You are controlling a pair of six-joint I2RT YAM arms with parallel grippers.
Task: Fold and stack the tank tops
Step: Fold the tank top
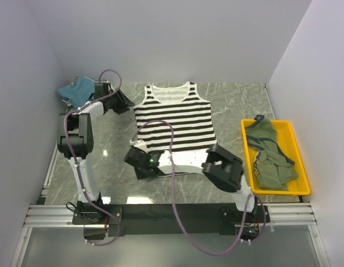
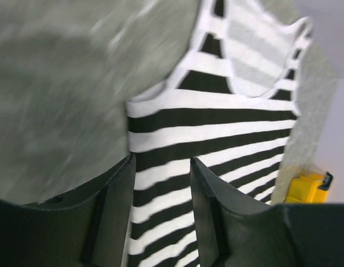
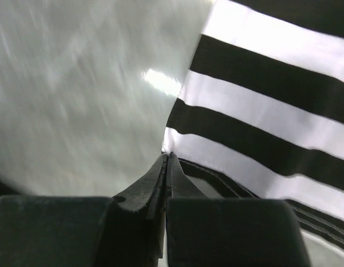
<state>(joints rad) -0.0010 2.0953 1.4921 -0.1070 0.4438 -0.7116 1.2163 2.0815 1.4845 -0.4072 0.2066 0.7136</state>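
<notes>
Some progress shows: a folded stack lies at the far-left corner. The black-and-white striped tank top lies spread flat in the middle of the counter, neck toward the far wall, not yet folded. The right gripper has its jaws pressed together at the near-left corner of the hem, apparently pinching the cloth edge, so the first fold of this top seems about to start. The left gripper hovers by the top's far-left shoulder, jaws apart with nothing between them. The teal-blue top sits folded at the far-left corner, on top of a striped one. The olive-green top lies crumpled in the yellow tray at the right, waiting its turn.
</notes>
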